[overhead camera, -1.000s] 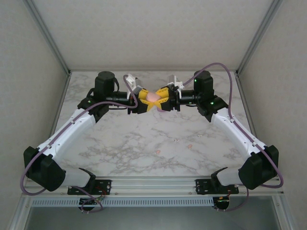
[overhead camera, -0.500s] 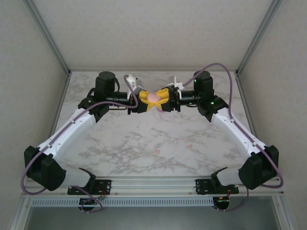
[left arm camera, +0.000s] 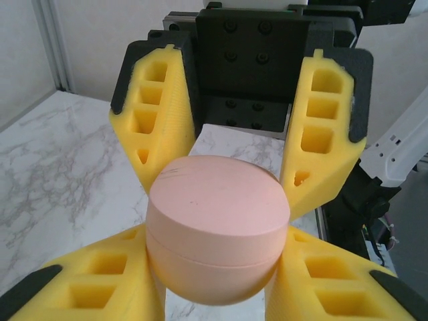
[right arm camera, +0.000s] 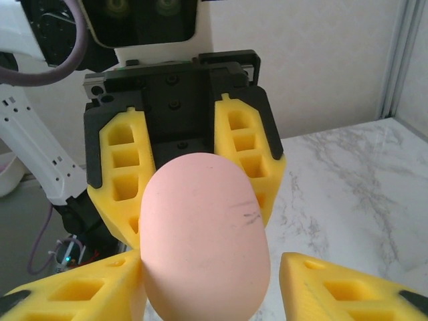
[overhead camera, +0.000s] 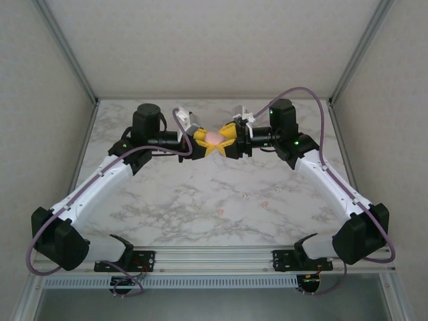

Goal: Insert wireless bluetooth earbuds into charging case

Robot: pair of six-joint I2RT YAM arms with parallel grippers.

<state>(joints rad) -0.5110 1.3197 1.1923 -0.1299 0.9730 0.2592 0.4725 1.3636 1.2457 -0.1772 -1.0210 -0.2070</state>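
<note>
Two pincers meet nose to nose in mid-air. The left pincer (overhead camera: 202, 143) is clenched on a closed pink-orange charging case (left arm camera: 217, 227), its yellow pads pressed to both flanks of the shell. The right pincer (overhead camera: 227, 142) looks released: in its own wrist view one pad touches the case while the other stands clear of it with a gap showing.

Two tiny pink-orange earbuds (overhead camera: 265, 202) lie on the marble bench (overhead camera: 167, 200) near its middle, well apart from the case, which hangs above the far centre.

The main risk, as I judge it, is the smooth rounded shell twisting or sliding out of a single pair of soft pads. The right pad that touches it could also drag it askew if that arm pulls away. A dropped case could roll among the earbuds. The lid is shut, so nothing can go in yet.

Both arms reach forward from the near edge, elbows out wide, forearms angled inward, wrists level and facing each other.
</note>
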